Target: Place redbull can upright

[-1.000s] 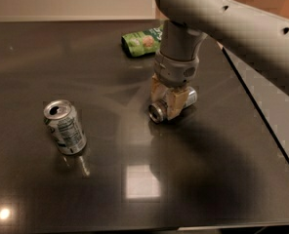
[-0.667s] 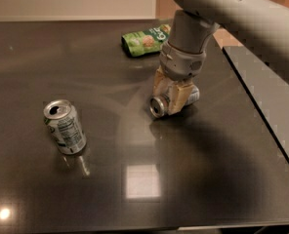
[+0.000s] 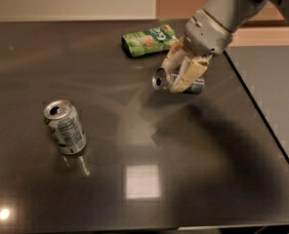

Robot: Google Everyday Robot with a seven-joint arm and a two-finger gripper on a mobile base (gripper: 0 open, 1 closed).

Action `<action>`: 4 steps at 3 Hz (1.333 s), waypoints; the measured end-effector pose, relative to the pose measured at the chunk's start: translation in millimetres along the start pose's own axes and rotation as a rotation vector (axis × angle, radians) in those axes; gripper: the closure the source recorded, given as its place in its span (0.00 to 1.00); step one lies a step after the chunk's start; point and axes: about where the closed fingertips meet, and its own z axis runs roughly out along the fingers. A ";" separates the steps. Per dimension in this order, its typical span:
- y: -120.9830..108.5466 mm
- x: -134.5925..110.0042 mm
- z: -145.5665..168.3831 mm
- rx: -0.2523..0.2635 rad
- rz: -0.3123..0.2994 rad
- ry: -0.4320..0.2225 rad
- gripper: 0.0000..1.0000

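Observation:
The redbull can (image 3: 165, 79) is slim and silver, lying on its side in the air with its open top facing left. My gripper (image 3: 182, 71) is shut on the redbull can and holds it above the dark table (image 3: 134, 145), right of centre near the back. The cream fingers (image 3: 191, 73) wrap over the can's middle and hide most of its body. The arm comes in from the upper right.
A wider silver can with a white and green label (image 3: 65, 126) stands upright at the left. A green snack bag (image 3: 149, 39) lies at the back, just left of the gripper. The table's right edge (image 3: 261, 116) runs diagonally close by.
The gripper has lifted the redbull can off the table and carried it up; the can now hangs on its side in the air. The other can and the bag have not moved.

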 end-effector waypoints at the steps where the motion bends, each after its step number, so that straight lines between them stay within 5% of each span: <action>1: -4.9 -16.1 -25.6 0.069 0.073 -0.205 1.00; 2: -1.9 -26.2 -40.9 0.109 0.132 -0.388 1.00; 4: 17.6 -17.3 -42.8 0.145 0.245 -0.636 1.00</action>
